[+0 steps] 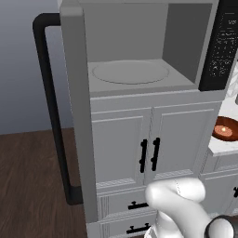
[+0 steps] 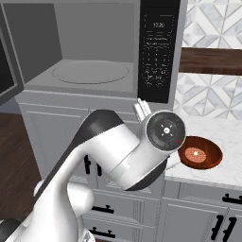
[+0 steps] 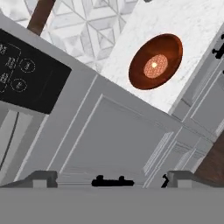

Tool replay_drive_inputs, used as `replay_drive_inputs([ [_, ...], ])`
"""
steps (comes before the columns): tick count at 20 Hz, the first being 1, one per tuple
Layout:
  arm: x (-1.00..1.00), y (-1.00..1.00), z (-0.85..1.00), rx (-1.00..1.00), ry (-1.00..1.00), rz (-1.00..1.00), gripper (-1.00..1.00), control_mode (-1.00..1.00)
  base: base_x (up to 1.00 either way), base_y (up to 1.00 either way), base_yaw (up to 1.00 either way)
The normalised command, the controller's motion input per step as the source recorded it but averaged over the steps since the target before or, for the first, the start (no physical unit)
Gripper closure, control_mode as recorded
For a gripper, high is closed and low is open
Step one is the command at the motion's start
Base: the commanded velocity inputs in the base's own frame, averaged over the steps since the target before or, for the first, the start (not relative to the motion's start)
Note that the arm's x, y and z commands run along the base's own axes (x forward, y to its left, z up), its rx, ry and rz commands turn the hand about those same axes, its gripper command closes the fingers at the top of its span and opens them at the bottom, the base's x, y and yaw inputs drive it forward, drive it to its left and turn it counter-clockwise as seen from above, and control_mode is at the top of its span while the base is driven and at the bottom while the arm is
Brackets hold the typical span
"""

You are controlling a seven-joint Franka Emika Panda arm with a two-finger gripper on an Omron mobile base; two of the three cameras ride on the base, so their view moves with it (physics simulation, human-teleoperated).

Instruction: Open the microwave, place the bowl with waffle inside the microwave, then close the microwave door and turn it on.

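With the microwave door (image 1: 76,116) swung open, the bowl (image 2: 201,154) with waffle (image 2: 194,153) is seen unmoved on the surface (image 2: 222,137) right of the microwave (image 2: 94,56), and the end effector (image 3: 112,178) is spread wide, holding nothing.

The arm (image 2: 108,156) is glossy white, built of thick rounded tubular links with smooth bulging elbows. Dark grey to black bands mark the joints. One joint ends in a round dark cap (image 2: 164,131) ringed in pale grey, with small white marks at its centre and a tiny red dot. The fingertips (image 3: 41,178) are small, grey, blocky.
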Motion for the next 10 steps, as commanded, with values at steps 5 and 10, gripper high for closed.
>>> replay_drive_inputs([
  [5, 0.82, -0.73, -0.48, 0.08, 0.1, -0.03, -1.0, -1.0, 0.0, 0.0, 0.0],
  [10, 0.7, -0.64, -0.71, 0.06, 0.16, 0.0, -1.0, -1.0, 0.0, 0.0, 0.0],
])
